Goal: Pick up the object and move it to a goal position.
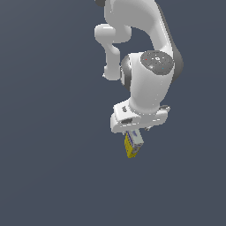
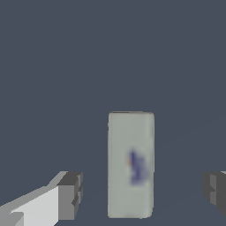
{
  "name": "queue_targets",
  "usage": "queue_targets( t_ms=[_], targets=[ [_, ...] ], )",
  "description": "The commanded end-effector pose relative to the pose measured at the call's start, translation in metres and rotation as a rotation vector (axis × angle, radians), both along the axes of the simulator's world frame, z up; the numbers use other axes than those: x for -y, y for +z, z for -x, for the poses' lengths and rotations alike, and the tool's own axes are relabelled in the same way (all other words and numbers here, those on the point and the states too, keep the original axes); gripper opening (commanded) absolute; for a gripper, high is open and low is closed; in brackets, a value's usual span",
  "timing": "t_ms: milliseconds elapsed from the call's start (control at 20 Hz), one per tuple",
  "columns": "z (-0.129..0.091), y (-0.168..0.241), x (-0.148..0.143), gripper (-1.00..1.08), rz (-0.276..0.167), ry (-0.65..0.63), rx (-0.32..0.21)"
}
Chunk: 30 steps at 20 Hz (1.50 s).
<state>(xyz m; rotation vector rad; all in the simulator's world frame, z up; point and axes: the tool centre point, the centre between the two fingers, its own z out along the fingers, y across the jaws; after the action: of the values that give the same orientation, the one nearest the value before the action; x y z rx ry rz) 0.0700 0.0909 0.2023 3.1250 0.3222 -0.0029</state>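
Spread-fingered end effector [image 2: 140, 190] above upright carton [image 2: 131, 164], white end toward wrist.

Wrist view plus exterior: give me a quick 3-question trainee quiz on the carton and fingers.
1. True or false: in the wrist view the fingers touch the carton.
2. Carton face colour in the wrist view: A red, B pale grey with a blue mark, C green?
3. In the exterior view, what colour is the carton's lower body below the gripper?

Key: 1 false, there are gaps on both sides; 2 B; 3 yellow.
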Motion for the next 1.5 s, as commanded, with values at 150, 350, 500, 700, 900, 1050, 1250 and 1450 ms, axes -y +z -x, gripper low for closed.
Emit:
queue_targets(
  t_ms=[150,350,500,700,900,1050,1250,1450],
  targets=[
    [0.0,-0.006,0.0,1.0,0.0,0.0,0.001],
    [0.0,-0.024,0.0,1.0,0.0,0.0,0.001],
    [0.0,-0.04,0.0,1.0,0.0,0.001,0.001],
    [0.0,-0.05,0.0,1.0,0.0,0.001,0.002],
    [-0.001,-0.05,-0.001,1.0,0.0,0.001,0.002],
    [-0.001,-0.05,-0.001,-1.0,0.0,0.001,0.002],
    [-0.001,-0.05,-0.001,-1.0,0.0,0.001,0.002],
    [-0.001,-0.05,0.0,-1.0,0.0,0.001,0.001]
  ],
)
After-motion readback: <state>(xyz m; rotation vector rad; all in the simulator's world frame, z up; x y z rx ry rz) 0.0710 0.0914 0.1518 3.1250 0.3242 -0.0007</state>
